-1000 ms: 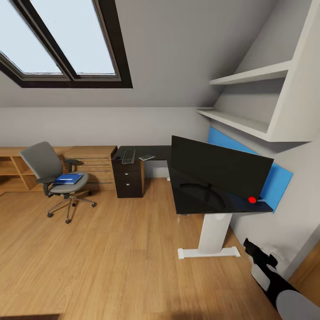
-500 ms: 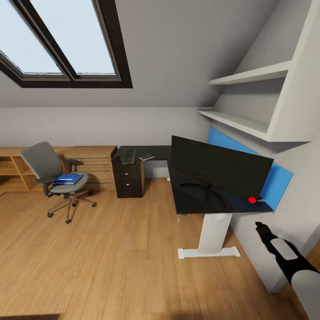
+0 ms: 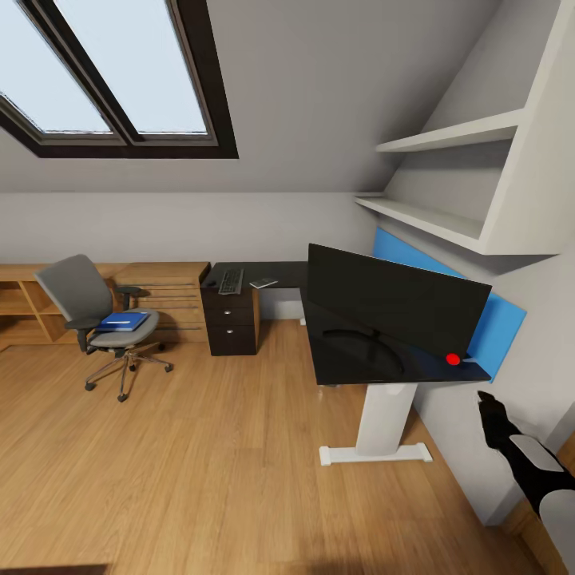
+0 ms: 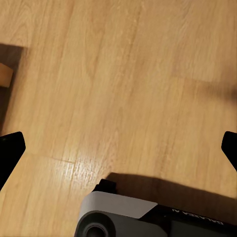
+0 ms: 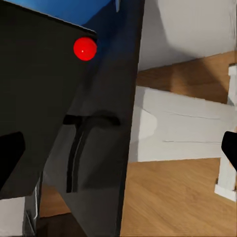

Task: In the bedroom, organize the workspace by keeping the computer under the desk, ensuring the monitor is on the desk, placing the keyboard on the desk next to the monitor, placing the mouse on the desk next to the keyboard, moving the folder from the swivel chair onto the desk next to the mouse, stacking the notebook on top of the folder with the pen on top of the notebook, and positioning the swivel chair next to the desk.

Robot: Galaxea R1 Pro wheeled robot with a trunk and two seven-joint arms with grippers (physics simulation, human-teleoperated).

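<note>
Your right pincer (image 3: pixel 489 406) hangs empty, fingers spread, just off the worktop (image 3: pixel 351 351) end by the monitor (image 3: pixel 395 299). The folder (image 3: pixel 122 322) lies flat on the chair (image 3: pixel 96 315), well apart. It's likely light, thin and floppy, so pinch an overhanging edge.

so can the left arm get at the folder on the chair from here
Probably not. The folder lies on the chair far across the floor, by the far wall, while the left tool points down at bare floorboards near the robot. The base would likely have to drive over first.
</note>
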